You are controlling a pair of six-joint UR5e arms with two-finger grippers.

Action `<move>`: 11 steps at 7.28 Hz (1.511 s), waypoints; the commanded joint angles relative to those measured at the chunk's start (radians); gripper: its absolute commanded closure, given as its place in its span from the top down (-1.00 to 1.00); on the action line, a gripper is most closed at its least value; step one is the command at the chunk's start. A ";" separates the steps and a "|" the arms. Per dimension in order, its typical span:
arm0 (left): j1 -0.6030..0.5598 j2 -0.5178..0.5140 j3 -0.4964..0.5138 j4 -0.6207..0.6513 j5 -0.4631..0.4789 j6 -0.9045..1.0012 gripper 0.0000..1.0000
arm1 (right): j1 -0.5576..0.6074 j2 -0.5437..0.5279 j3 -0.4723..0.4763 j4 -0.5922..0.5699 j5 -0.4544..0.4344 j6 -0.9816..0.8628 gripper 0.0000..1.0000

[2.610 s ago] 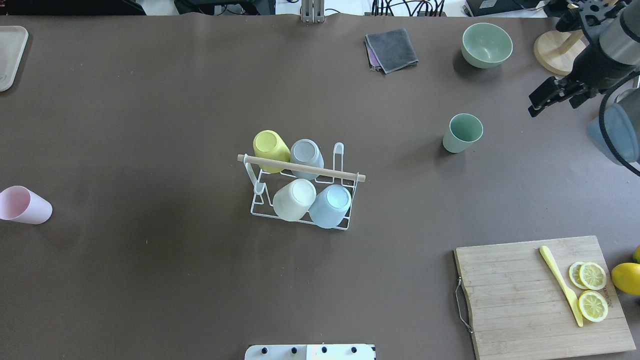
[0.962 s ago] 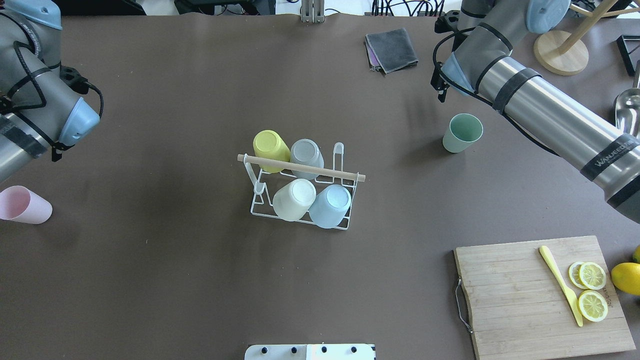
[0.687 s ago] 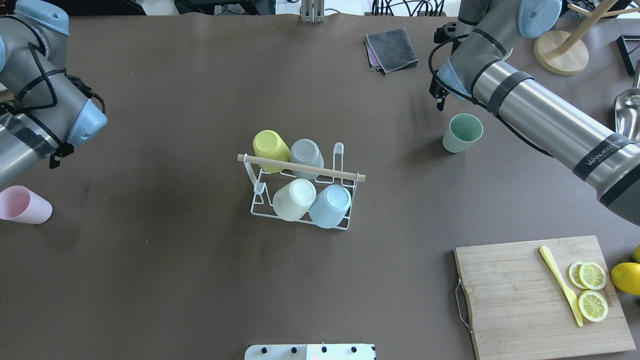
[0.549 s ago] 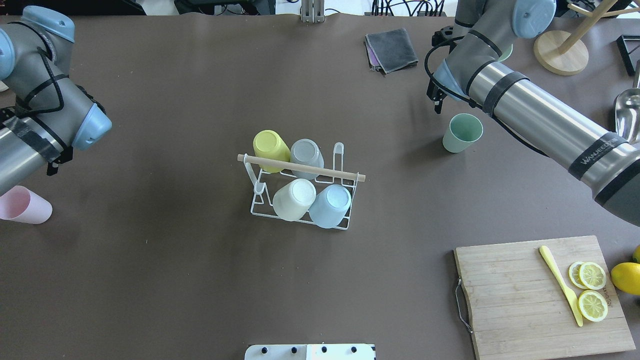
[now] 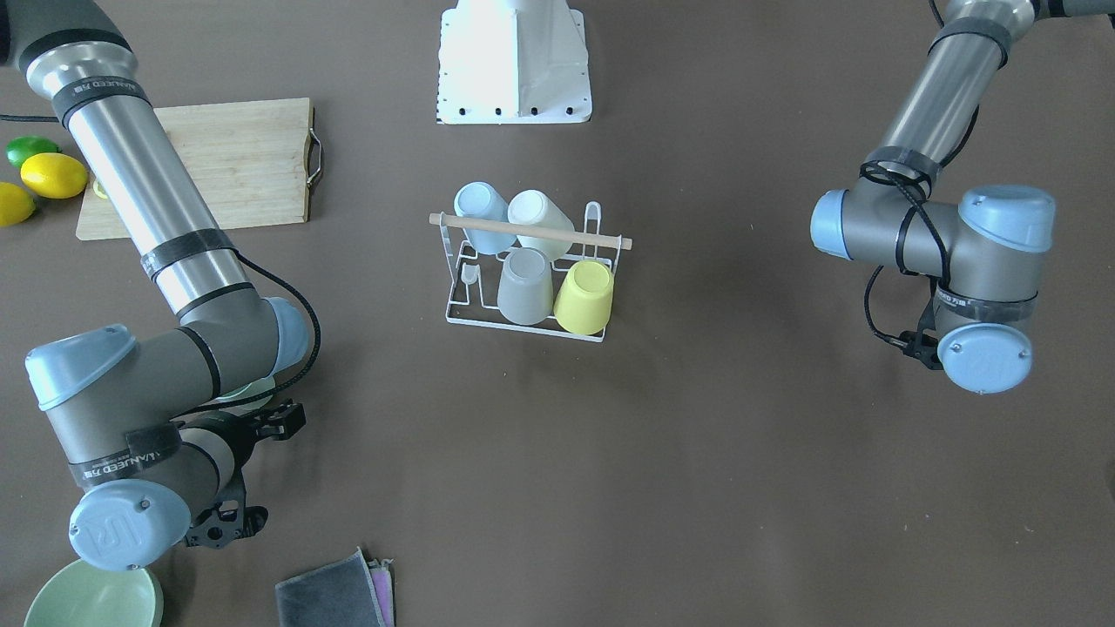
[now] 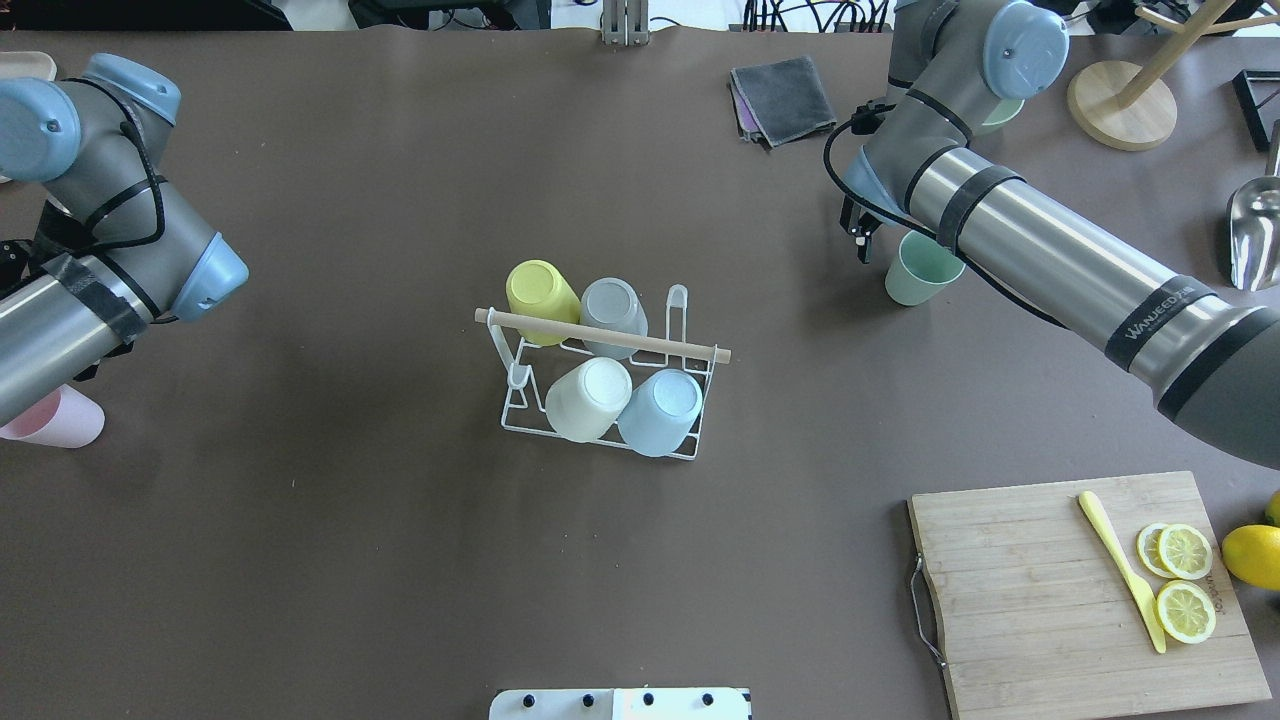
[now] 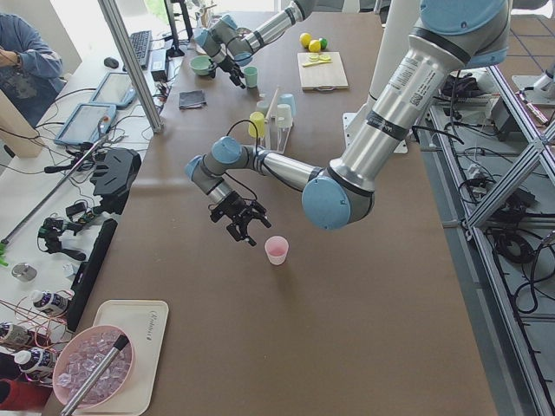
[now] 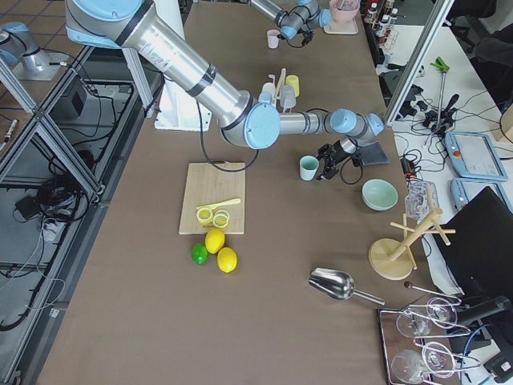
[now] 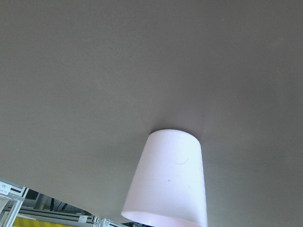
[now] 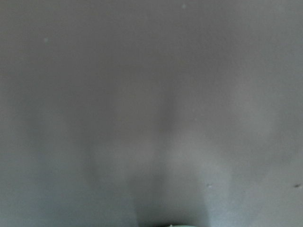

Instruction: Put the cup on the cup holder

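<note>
My right gripper (image 6: 862, 234) hangs just beside the green cup (image 6: 914, 281), my left gripper (image 7: 243, 227) near the pink cup (image 7: 277, 250). Both are wide open.

The overhead view looks forward and down from behind the robot, with the cup holder (image 6: 690, 349) centred. The front-facing view looks steeply down from the opposite side, the robot base (image 5: 514, 61) at top centre, and shares that rack mid-frame. Two side views look along the table (image 7: 347, 329) from high at either end. Both wrist views sit close above it: the left shows a pink cup (image 9: 168, 182) at lower centre, the right only blur.
</note>
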 commanded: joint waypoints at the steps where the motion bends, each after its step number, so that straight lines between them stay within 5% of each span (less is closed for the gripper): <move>1: 0.043 -0.001 0.009 -0.008 0.057 0.031 0.99 | -0.007 0.012 -0.012 -0.093 -0.008 -0.057 1.00; 3: 0.057 -0.001 0.021 -0.022 0.116 0.112 0.98 | -0.005 0.029 -0.010 -0.161 -0.008 -0.093 1.00; 7: 0.078 0.003 0.075 -0.046 0.086 0.205 0.98 | -0.024 0.019 -0.013 -0.190 -0.059 -0.143 1.00; 8: 0.078 0.003 0.092 -0.046 0.082 0.203 0.98 | -0.024 0.018 -0.010 -0.190 -0.059 -0.143 0.84; 10: 0.077 0.008 0.118 -0.037 0.055 0.203 0.97 | -0.019 0.023 -0.007 -0.192 -0.066 -0.143 -0.82; 11: 0.077 0.011 0.129 -0.029 0.041 0.202 0.96 | -0.005 0.025 -0.002 -0.193 -0.065 -0.143 -1.00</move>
